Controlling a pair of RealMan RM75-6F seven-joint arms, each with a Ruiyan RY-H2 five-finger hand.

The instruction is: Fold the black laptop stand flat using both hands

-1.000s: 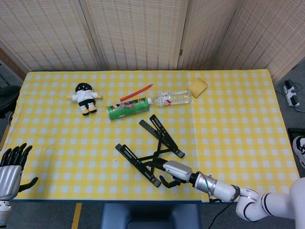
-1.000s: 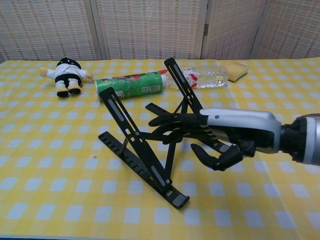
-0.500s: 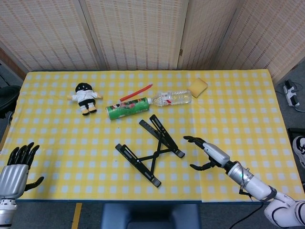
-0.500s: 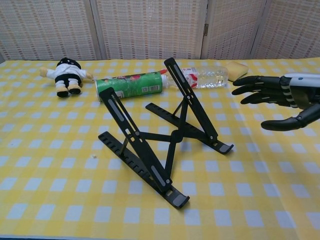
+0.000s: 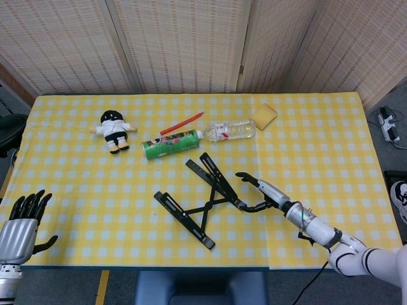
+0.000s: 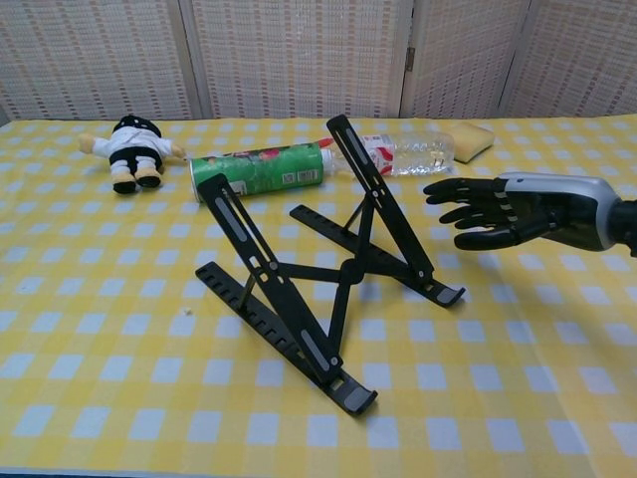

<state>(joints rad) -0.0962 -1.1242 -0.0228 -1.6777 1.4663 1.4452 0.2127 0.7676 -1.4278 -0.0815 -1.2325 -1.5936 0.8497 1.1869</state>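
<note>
The black laptop stand [image 5: 200, 197] [image 6: 318, 274] stands unfolded near the table's front, its two slatted arms propped up on a crossed frame. My right hand [image 5: 261, 192] [image 6: 498, 211] hovers just right of the stand's right arm, fingers spread, holding nothing and apart from the stand. At the table's front left corner, my left hand [image 5: 19, 225] is raised with its fingers apart and empty; the chest view does not show it.
Behind the stand lie a green can [image 5: 170, 144] [image 6: 261, 169], a clear plastic bottle [image 5: 229, 130] [image 6: 413, 152], a red pen [image 5: 181, 122] and a yellow sponge [image 5: 264, 116] [image 6: 469, 142]. A small doll [image 5: 113, 129] [image 6: 129, 150] lies at the back left. The yellow checked tablecloth [image 5: 331, 165] covers the table.
My right hand let go of the stand's middle and swung out to the right, then came back in beside the stand's right arm. The left hand barely moved.
</note>
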